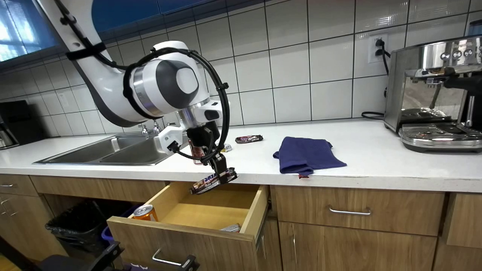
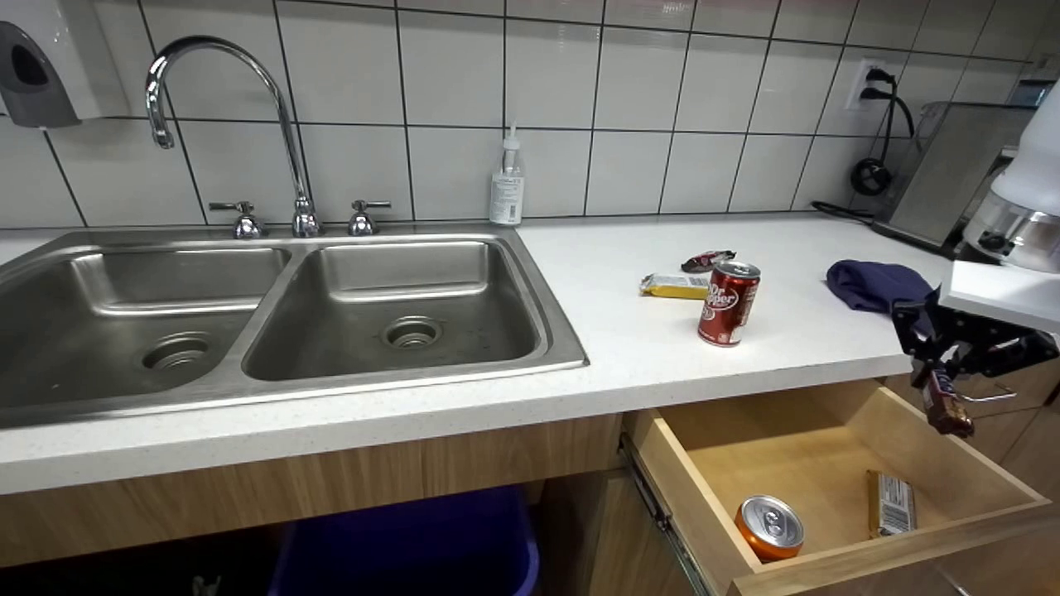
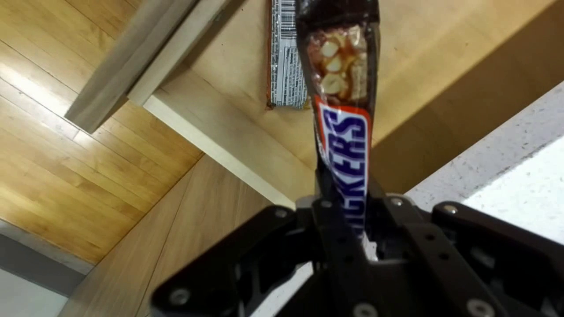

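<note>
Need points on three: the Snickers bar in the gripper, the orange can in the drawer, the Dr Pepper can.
Snickers bar (image 3: 346, 128): wrist view, on the printed label.
Orange can (image 2: 771, 526): in an exterior view, on its silver lid.
Dr Pepper can (image 2: 729, 305): in an exterior view, on its side.

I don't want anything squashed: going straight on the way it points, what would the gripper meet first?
Probably the drawer floor: the gripper points down at it, candy bar leading. Depth is unclear, so the wrapped bar lying there might be hit instead.
</note>
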